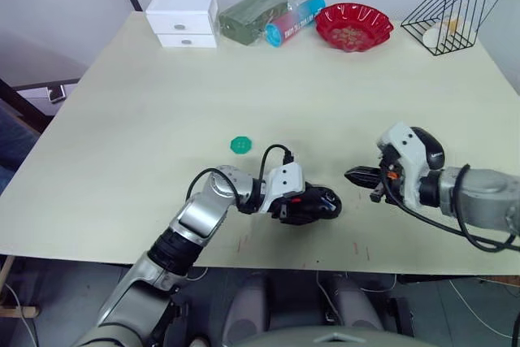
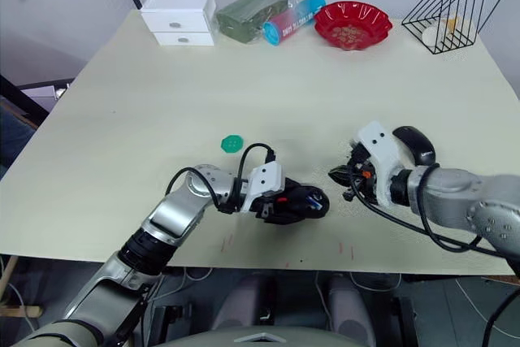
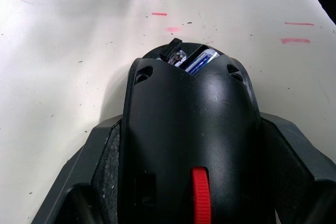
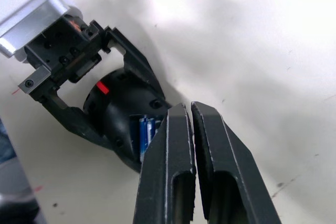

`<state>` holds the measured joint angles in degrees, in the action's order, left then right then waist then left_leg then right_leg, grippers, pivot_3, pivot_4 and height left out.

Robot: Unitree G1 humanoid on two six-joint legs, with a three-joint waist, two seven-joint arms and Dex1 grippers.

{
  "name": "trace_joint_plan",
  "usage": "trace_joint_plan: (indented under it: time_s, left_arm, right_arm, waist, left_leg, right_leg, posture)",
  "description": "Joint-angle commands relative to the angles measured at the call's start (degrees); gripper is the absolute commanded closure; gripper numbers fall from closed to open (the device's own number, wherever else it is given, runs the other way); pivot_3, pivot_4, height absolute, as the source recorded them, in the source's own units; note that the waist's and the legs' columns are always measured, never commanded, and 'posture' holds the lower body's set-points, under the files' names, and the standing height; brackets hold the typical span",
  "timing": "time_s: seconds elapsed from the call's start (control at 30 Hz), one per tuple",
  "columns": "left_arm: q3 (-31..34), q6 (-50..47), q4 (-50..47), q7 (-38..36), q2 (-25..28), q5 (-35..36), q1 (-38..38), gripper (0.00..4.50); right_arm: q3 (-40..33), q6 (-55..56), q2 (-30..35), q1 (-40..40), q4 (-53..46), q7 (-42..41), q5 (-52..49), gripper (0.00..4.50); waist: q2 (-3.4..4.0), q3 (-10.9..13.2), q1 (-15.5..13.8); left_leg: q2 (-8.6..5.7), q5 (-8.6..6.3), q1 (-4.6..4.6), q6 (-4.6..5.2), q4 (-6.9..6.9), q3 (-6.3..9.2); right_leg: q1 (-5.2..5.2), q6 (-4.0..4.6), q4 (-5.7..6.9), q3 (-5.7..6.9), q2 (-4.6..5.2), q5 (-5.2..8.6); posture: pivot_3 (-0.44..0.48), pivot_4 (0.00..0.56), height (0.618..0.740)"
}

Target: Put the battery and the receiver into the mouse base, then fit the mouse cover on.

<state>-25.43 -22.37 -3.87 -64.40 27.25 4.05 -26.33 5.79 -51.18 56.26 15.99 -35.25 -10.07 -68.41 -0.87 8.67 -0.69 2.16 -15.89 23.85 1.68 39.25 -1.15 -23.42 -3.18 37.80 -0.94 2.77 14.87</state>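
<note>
The table (image 1: 325, 95) is carrying it all. The left gripper (image 1: 313, 205) is clamping the mouse base (image 1: 318, 203) near the front edge, the battery (image 3: 202, 60) and the receiver (image 3: 172, 51) sitting inside. The right gripper (image 1: 357, 176), fingers pressed together and empty, is hovering beside the base. The mouse cover (image 2: 416, 143) is lying just behind that gripper; reaching back for it and lowering it squarely looks best. The green disc (image 1: 240, 145) behind the base is blocking nothing.
</note>
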Motion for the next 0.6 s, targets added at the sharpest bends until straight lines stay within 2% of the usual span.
trace_joint_plan:
  time_s: [0.03,0.2,0.33,0.6]
  left_arm:
    - [-1.86,-1.19,0.59,-0.64,0.6,-0.71,0.61,1.52]
    - [-1.91,-1.45,0.2,-0.55,0.89,-0.83,0.79,1.52]
    - [-2.02,-1.32,-0.03,-0.56,1.38,-1.11,1.04,1.52]
    - [-2.01,-1.42,0.05,-0.53,1.66,-1.25,0.59,1.52]
  right_arm:
    - [-0.91,11.44,-2.06,-5.15,-3.97,-9.19,12.49,4.47]
    - [0.4,21.33,-7.24,-10.78,-0.47,-18.29,22.74,4.47]
    - [2.58,26.64,-8.91,-13.13,3.1,-26.65,28.98,4.47]
    - [4.4,34.78,-14.86,-14.21,11.0,-33.33,38.43,4.47]
  waist:
    - [0.01,0.0,0.0]
    - [0.0,0.0,0.0]
    - [-0.06,0.0,-0.01]
    - [-0.05,0.0,0.01]
  left_leg:
    - [0.0,0.0,-0.02,0.0,0.0,0.01]
    - [-0.01,0.0,-0.03,-0.01,0.03,-0.05]
    - [-0.02,0.0,-0.07,-0.01,0.03,-0.07]
    - [-0.01,0.01,-0.12,-0.02,0.04,-0.08]
  right_leg:
    - [0.0,0.01,0.04,-0.01,-0.02,0.01]
    - [-0.01,0.0,0.05,-0.07,-0.05,0.01]
    - [0.0,0.0,0.04,-0.09,-0.07,0.01]
    - [0.0,0.01,0.1,-0.12,-0.1,0.01]
  posture:
    - [0.0,0.15,0.74]
    - [0.0,0.15,0.74]
    - [0.0,0.15,0.74]
    - [0.0,0.15,0.74]
